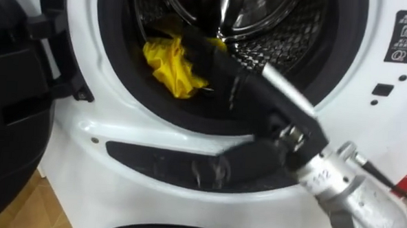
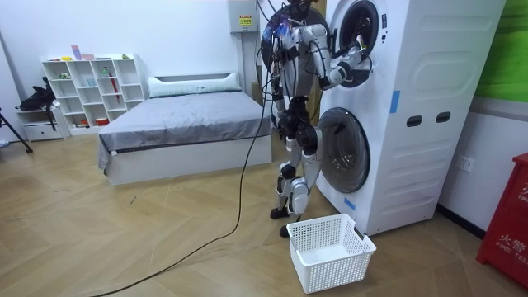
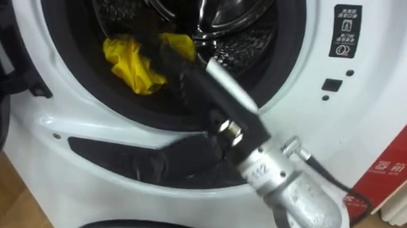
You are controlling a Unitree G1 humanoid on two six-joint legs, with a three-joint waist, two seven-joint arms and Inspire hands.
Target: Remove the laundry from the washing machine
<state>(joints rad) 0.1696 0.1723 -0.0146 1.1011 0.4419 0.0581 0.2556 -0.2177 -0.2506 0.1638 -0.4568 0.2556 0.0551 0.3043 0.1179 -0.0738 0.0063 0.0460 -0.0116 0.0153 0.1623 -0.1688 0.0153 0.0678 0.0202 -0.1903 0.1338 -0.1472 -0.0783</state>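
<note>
Reach-in step: the right hand is in the drum at the cloth near its front rim; whether it grips, I cannot tell. Next: clamp, withdraw.

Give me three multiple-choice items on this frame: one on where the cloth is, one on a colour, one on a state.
1. Where is the yellow cloth?
A) on the shelf
B) in the upper washer, inside its drum
C) on the bed

2. What colour is the basket?
A) blue
B) black
C) white

3. The upper washer's door is:
A) open
B) shut
C) covered by a towel

Answers:
1 B: the eye views show the cloth lying inside the drum, behind the dark seal.
2 C: the room view shows a white basket on the floor in front of the washers.
3 A: the dark door is swung out to the left and the drum opening is uncovered.
</note>
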